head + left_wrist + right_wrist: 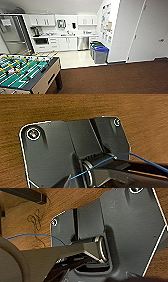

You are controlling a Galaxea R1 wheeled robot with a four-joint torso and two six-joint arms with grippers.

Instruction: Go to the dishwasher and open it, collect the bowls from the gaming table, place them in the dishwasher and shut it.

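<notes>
- Dishwasher (82, 43), centre of the head view — brushed steel front, dull sheen.
- Cabinets (62, 43) beside it — white, smooth, satin.
- Kitchen floor (75, 58) — pale, glossy, reflective.
- Wood-look floor (120, 78), lower right — dark brown, matt, fine-grained.
- Foosball table (25, 75), lower left — green smooth field, light wood-look side panels, dark rim.
- Bins (100, 53) — grey plastic, blue and green lids.
- Wrist views — brown wood-look floor (75, 109) with a streaky, grained look.
</notes>
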